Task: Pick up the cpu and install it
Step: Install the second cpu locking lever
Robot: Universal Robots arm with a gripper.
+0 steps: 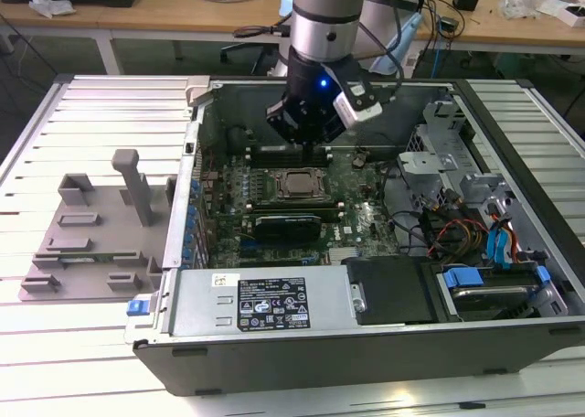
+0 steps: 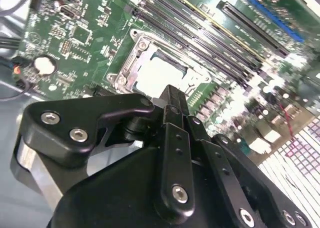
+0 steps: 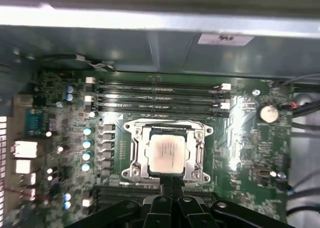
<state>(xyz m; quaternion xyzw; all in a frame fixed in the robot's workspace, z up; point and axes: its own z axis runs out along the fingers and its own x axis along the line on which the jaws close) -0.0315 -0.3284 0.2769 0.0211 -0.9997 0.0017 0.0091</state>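
Observation:
The cpu [image 3: 169, 154] lies flat inside the metal socket frame [image 3: 131, 160] on the green motherboard, its silver top plate facing up. It also shows in the exterior view as the cpu [image 1: 297, 184] and in the second wrist view as the cpu [image 2: 159, 75]. My gripper [image 1: 306, 141] hangs inside the open computer case, a little above the board and just behind the socket in the exterior view. In both wrist views the black fingers are pressed together, and the gripper [image 3: 172, 182] holds nothing. Its tip [image 2: 170, 94] sits over the socket's edge.
The open case [image 1: 366, 344] has steel walls all around. Empty memory slots [image 3: 157, 95] run beside the socket. A drive cage [image 1: 494, 280] with blue tabs and loose cables fills the exterior view's right. A grey plastic fixture [image 1: 91, 229] with upright posts stands on the slatted table at the left.

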